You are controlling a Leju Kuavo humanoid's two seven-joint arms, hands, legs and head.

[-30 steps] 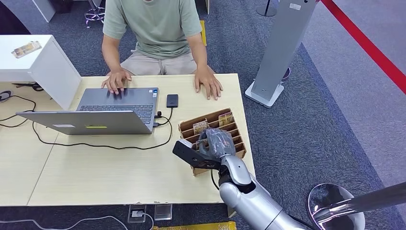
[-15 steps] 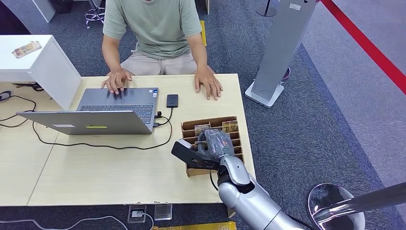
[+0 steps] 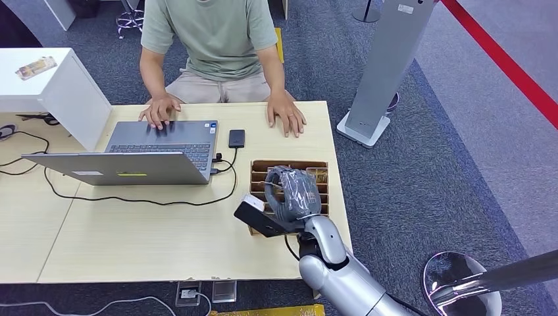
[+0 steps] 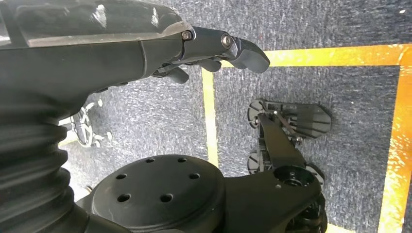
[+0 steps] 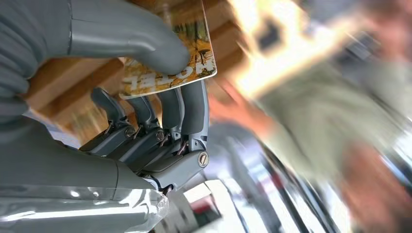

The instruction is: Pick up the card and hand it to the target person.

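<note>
Pinching the yellow printed card point(image 5: 170, 53) between thumb and fingers, the right hand point(image 3: 293, 194) hung over the slotted brown wooden card rack point(image 3: 258, 172) at the right, near part of the pale wooden desk point(image 3: 131, 230). Judged so, the pickup looked done; the handover remained, since the seated person in a green shirt point(image 3: 210, 33) at the far side kept one hand on the laptop and the other on the desk. Another card point(image 3: 318, 174) stood in a far slot. The left hand point(image 4: 214, 48) hung by the floor, released and holding nothing.
</note>
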